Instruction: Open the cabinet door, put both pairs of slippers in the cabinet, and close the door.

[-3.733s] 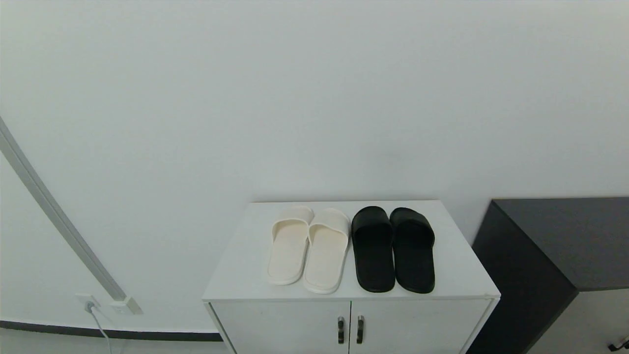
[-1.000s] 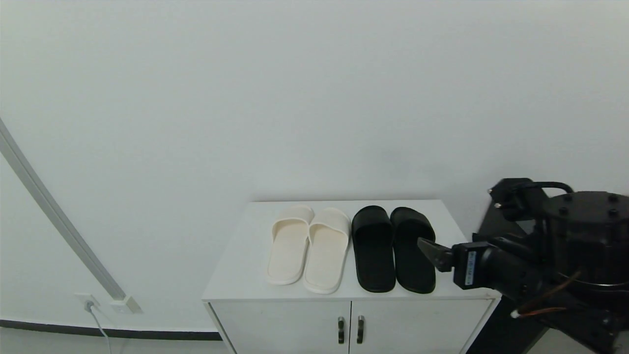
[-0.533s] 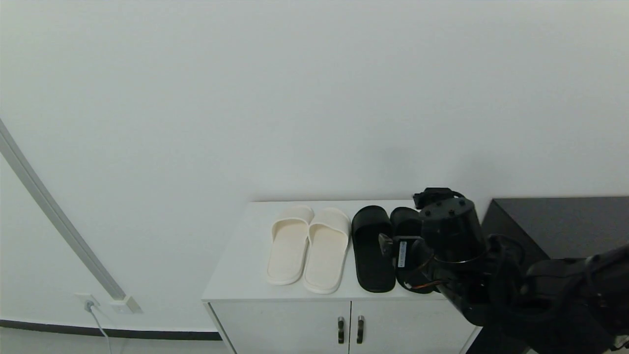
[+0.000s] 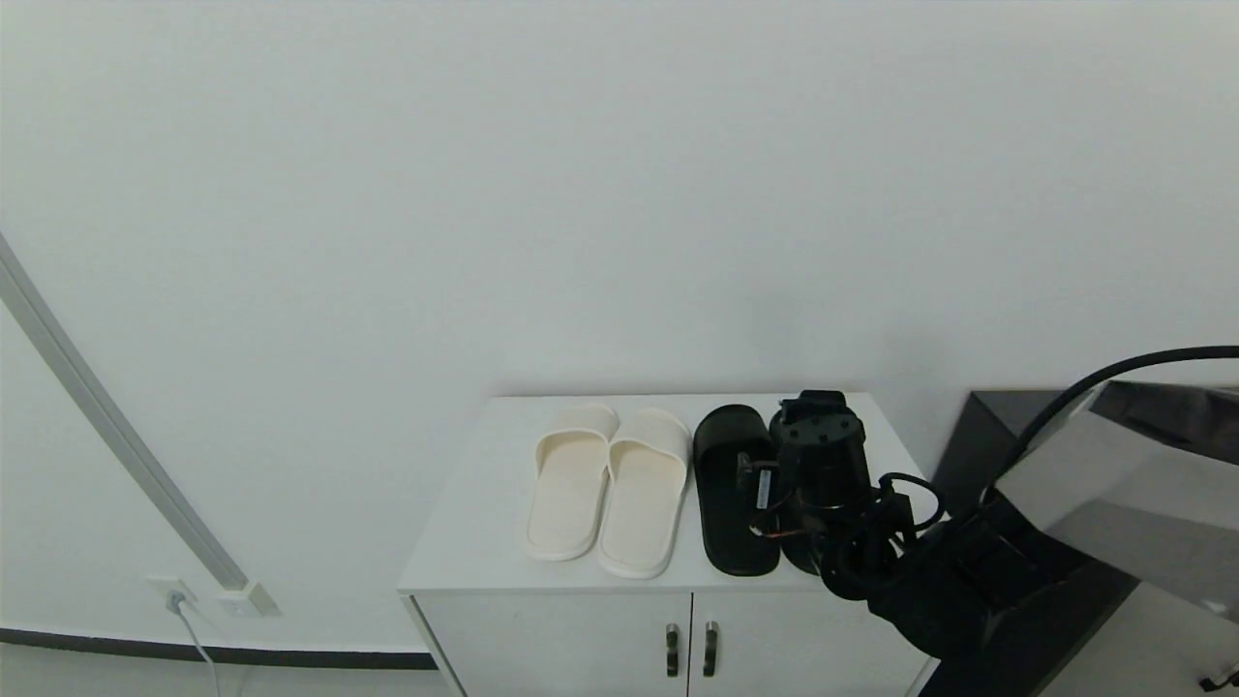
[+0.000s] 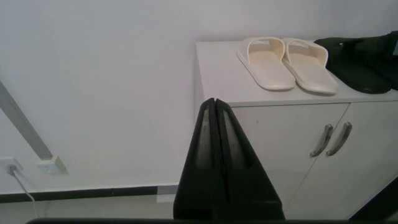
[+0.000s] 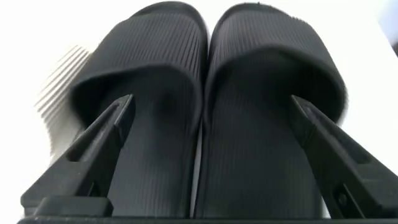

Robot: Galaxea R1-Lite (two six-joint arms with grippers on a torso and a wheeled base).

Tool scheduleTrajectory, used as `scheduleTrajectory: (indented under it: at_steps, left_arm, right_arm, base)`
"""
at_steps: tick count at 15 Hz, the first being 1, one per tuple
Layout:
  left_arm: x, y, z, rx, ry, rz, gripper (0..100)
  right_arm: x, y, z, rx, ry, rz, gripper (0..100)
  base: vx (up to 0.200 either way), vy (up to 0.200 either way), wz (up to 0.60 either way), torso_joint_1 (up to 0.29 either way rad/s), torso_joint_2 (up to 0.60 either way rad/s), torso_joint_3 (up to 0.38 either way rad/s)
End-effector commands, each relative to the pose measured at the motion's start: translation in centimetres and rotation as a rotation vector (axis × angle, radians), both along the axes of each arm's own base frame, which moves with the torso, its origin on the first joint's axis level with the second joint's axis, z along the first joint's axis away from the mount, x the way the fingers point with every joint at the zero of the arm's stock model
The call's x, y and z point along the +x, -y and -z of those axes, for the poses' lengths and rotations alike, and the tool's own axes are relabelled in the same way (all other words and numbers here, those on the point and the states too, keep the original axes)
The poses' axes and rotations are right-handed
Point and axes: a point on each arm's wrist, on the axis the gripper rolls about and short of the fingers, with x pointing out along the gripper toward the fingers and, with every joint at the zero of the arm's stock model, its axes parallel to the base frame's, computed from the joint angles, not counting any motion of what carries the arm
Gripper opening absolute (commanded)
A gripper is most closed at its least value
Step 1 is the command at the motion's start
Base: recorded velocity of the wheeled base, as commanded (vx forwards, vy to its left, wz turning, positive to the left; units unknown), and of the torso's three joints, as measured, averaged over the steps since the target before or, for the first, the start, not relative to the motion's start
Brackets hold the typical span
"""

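Off to the left of the white cabinet (image 4: pixel 542 629), a wall outlet (image 4: pixel 174 596) sits low on the wall, and there's open floor between the two. The left jaws hang low out in front of the cabinet's left door. They're pressed tight together, gripping nothing, well clear of the panel. Both doors are flat shut, and the two dark handles (image 4: pixel 689 649) stand side by side at the centre seam.

Up on the cabinet top, the cream slippers (image 4: pixel 605 489) lie on the left half, soles down, toes to the wall and touching each other, with bare white surface to their left. Just to the right come the black slippers (image 4: pixel 734 494), ribbed straps and matte soles, same heading, snug against the cream pair. The right arm (image 4: pixel 823 465) hovers over the right-hand black slipper and hides most of it. In the right wrist view the right jaws are spread wide, over the black pair (image 6: pixel 205 93), one finger (image 6: pixel 99 146) over each slipper. Contact? Can't tell. There's a thin margin to the cabinet's right edge, then a dark cabinet (image 4: pixel 980 434) close alongside.
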Motion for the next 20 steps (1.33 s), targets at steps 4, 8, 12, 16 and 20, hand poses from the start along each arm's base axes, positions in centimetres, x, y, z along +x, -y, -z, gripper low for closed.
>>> scheduleTrajectory:
  at_steps: [4, 8, 12, 16, 20]
  left_arm:
    - [0.0, 0.0, 0.0, 0.0, 0.0, -0.001, 0]
    - [0.0, 0.0, 0.0, 0.0, 0.0, -0.001, 0]
    - [0.0, 0.0, 0.0, 0.0, 0.0, -0.001, 0]
    - [0.0, 0.0, 0.0, 0.0, 0.0, -0.001, 0]
    - [0.0, 0.0, 0.0, 0.0, 0.0, -0.001, 0]
  right_arm:
    - [3.2, -1.0, 3.2, -0.054, 0.026, 0.009, 100]
    - [4.6, -1.3, 3.4, -0.057, 0.048, 0.02, 100]
    - [5.1, -1.2, 3.2, -0.051, 0.06, 0.027, 0]
    - [4.6, -1.0, 2.1, -0.043, 0.071, 0.026, 0]
    - [1.4, 0.8, -2.7, -0.066, 0.113, -0.03, 0]
  base:
    - [0.0, 0.0, 0.0, 0.0, 0.0, 0.0]
    - [0.0, 0.0, 0.0, 0.0, 0.0, 0.0]
    - [0.0, 0.0, 0.0, 0.0, 0.0, 0.0]
    - [0.0, 0.0, 0.0, 0.0, 0.0, 0.0]
    - [0.0, 0.0, 0.0, 0.0, 0.0, 0.0]
